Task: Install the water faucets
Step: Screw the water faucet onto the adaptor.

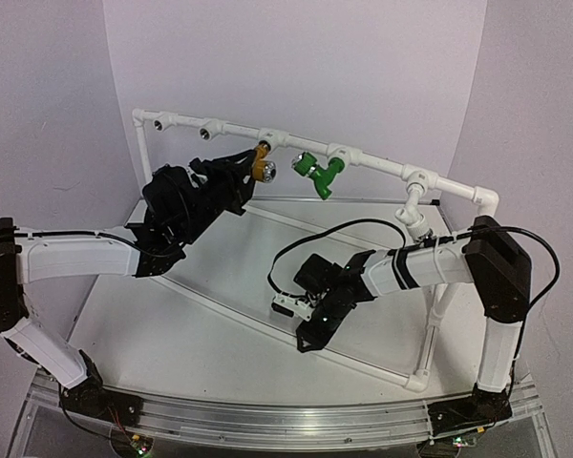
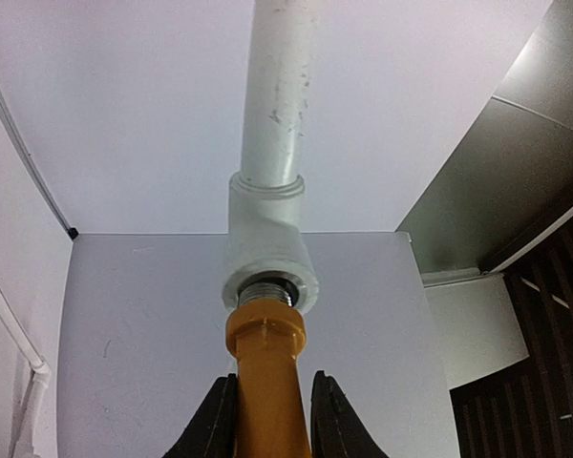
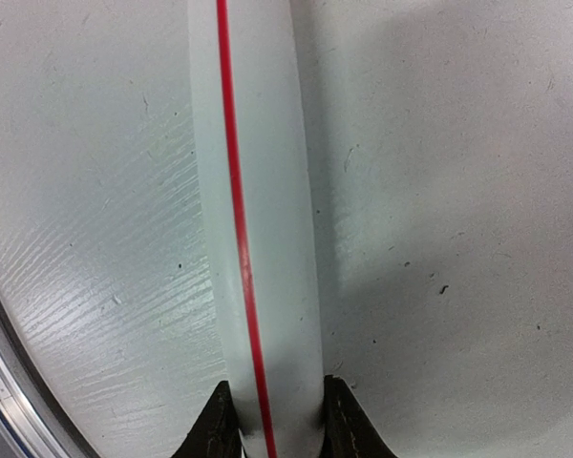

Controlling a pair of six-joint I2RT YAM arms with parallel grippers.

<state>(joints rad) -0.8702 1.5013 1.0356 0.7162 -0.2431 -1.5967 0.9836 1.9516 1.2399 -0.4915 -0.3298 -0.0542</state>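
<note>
The yellow-orange faucet [image 1: 261,166] hangs at the middle of the white pipe frame's top rail [image 1: 382,167]. In the left wrist view its body [image 2: 265,363] stands between my fingers, and its threaded end [image 2: 265,292] sits in the white socket fitting [image 2: 267,250]. My left gripper [image 2: 272,380] is shut on it, and it also shows in the top view [image 1: 248,168]. The green faucet [image 1: 318,173] hangs from the rail just to the right. My right gripper [image 3: 275,386] is shut on the frame's low white pipe with a red stripe [image 3: 258,191], down on the table [image 1: 310,336].
Two open sockets [image 1: 159,122] [image 1: 207,132] sit at the rail's left end. A downward fitting [image 1: 415,206] hangs near its right end. A white post [image 1: 430,315] stands at the right. The right arm's black cable [image 1: 325,237] loops over the table.
</note>
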